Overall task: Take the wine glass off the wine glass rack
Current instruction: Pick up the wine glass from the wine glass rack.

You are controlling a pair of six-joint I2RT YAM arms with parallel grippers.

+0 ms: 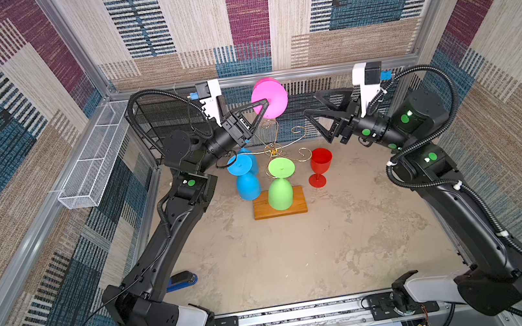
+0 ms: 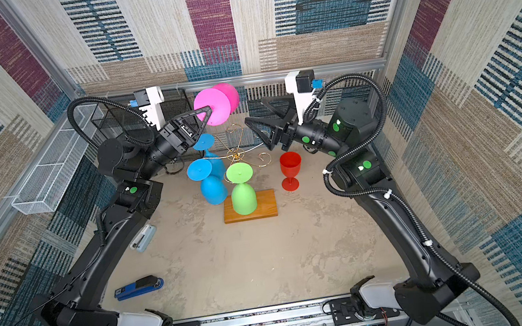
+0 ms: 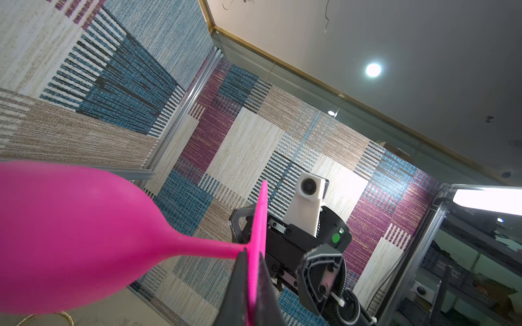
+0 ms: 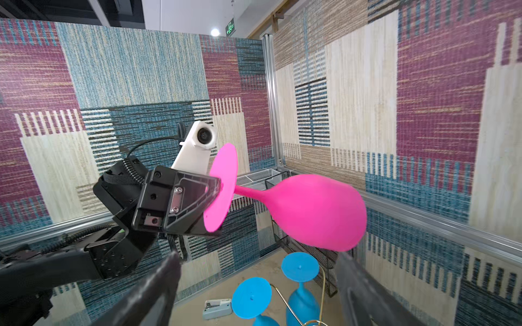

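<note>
My left gripper (image 1: 266, 102) (image 3: 251, 254) is shut on the flat foot of the pink wine glass (image 1: 273, 96) (image 2: 219, 106) (image 3: 70, 234) (image 4: 316, 211). It holds the glass sideways in the air, above the top curl of the wine glass rack (image 1: 273, 150) (image 2: 234, 153), with the bowl toward the back wall. The rack's gold wire arms rise from a wooden base (image 1: 298, 205). My right gripper (image 1: 310, 103) (image 2: 254, 110) (image 4: 255, 258) is open and empty, a short way right of the glass.
A green glass (image 1: 279, 193) and two blue glasses (image 1: 248, 185) (image 4: 251, 297) hang upside down on the rack. A red glass (image 1: 320, 163) stands upright to its right. Black mesh shelf (image 1: 162, 115) and white wire basket (image 1: 94, 167) are at back left; two staplers (image 2: 139, 287) (image 2: 143, 239) lie at left.
</note>
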